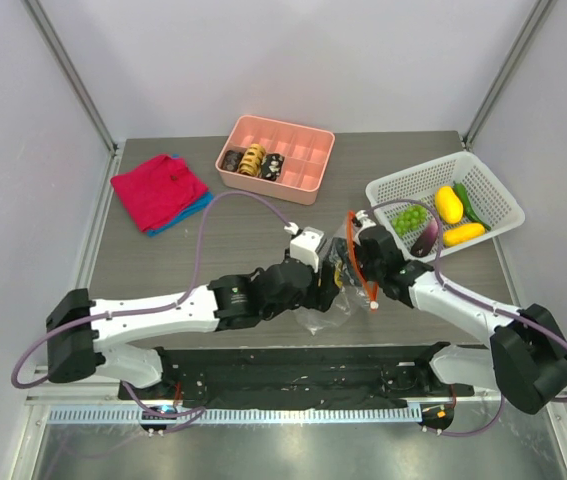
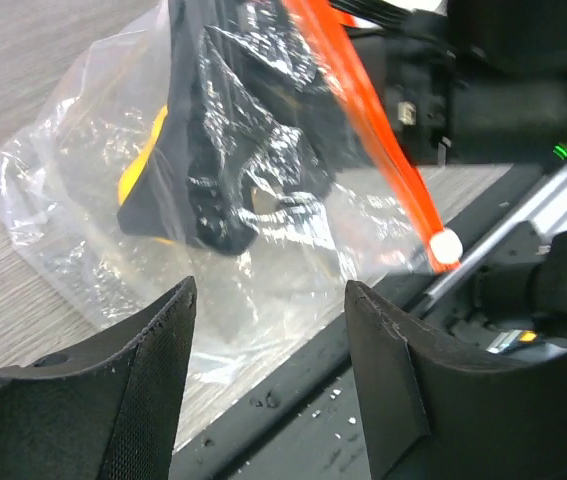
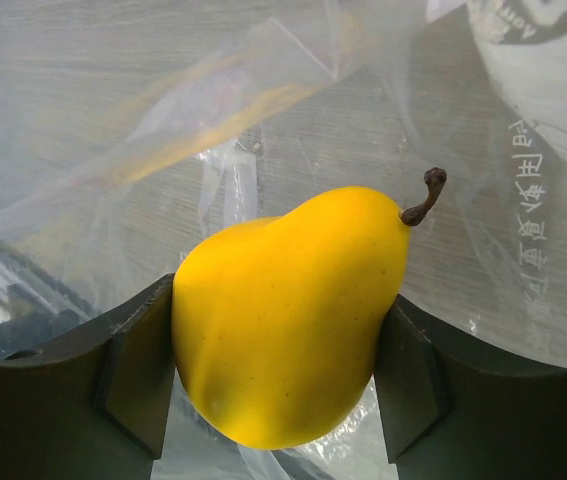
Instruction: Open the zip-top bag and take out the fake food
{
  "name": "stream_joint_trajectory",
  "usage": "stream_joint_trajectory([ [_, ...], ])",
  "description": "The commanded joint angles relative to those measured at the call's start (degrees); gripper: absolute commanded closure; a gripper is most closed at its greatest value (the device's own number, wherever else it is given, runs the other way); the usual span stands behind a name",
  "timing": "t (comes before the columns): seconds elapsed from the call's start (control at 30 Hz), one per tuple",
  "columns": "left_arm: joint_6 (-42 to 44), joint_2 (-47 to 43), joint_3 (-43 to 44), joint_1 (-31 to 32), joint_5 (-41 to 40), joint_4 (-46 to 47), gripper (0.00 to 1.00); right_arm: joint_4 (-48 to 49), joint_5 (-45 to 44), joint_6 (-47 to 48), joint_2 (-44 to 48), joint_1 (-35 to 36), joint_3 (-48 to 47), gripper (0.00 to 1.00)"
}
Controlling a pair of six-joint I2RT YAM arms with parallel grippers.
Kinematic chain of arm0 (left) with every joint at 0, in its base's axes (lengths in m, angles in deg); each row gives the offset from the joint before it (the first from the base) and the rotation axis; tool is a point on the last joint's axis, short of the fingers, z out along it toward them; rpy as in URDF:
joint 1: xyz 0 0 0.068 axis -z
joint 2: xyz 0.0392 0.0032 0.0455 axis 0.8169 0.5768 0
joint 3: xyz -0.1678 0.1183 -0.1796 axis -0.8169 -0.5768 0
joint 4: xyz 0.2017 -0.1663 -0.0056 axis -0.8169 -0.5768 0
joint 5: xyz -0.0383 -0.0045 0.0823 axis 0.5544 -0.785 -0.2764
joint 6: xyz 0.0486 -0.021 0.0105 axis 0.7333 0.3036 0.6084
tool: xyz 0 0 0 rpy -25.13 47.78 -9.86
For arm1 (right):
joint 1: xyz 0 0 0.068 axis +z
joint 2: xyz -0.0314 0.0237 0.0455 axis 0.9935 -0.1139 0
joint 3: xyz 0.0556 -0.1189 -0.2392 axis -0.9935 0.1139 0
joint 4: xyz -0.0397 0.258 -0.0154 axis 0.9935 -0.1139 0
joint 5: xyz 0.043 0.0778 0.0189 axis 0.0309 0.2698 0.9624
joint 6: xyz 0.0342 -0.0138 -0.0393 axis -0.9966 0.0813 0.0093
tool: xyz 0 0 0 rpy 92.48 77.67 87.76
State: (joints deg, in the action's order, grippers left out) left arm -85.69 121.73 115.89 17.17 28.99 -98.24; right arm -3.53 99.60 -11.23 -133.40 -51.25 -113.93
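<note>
The clear zip-top bag (image 1: 313, 318) lies at the table's near middle, its orange-red zipper strip (image 1: 356, 262) raised. My right gripper (image 1: 341, 268) reaches inside the bag and is shut on a yellow fake pear (image 3: 283, 320), with plastic all round it (image 3: 113, 130). My left gripper (image 2: 268, 290) is open and empty, just short of the bag (image 2: 63, 200); it also shows in the top view (image 1: 325, 290). Through the plastic I see the pear (image 2: 141, 170) and the strip (image 2: 363, 110). Green grapes (image 1: 410, 217), a yellow fruit (image 1: 449, 204), a purple eggplant (image 1: 425, 240) and a green vegetable (image 1: 466, 203) lie in the white basket (image 1: 493, 190).
A pink compartment tray (image 1: 303, 150) with dark and yellow-patterned rolled socks stands at the back middle. A red folded cloth (image 1: 158, 188) lies at the back left. The black base rail (image 1: 293, 365) runs along the near edge under the bag.
</note>
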Motion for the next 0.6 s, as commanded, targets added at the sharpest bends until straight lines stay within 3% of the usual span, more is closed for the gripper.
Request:
stream_joint_trajectory([
  [0.0,-1.35,-4.32,-0.84,0.22,1.77,3.29,0.39,-13.53,-1.44,6.59,-1.25,0.58,-8.01,0.99],
  [0.23,-2.4,-4.41,-6.64,4.69,-4.0,4.16,0.36,-11.86,3.22,2.73,0.86,0.31,-10.48,0.99],
  [0.33,-4.33,-3.27,-9.63,5.31,-5.32,5.91,0.46,-11.25,4.09,1.76,-0.19,0.4,-11.1,0.99],
  [0.37,-5.21,-2.65,-11.2,5.4,-7.25,6.26,0.54,-9.86,5.66,0.45,-0.28,0.31,-10.93,0.99],
  [0.57,-10.84,0.6,-18.16,4.96,-16.74,14.61,0.62,-4.06,9.28,-3.86,-0.73,0.4,-7.41,0.99],
])
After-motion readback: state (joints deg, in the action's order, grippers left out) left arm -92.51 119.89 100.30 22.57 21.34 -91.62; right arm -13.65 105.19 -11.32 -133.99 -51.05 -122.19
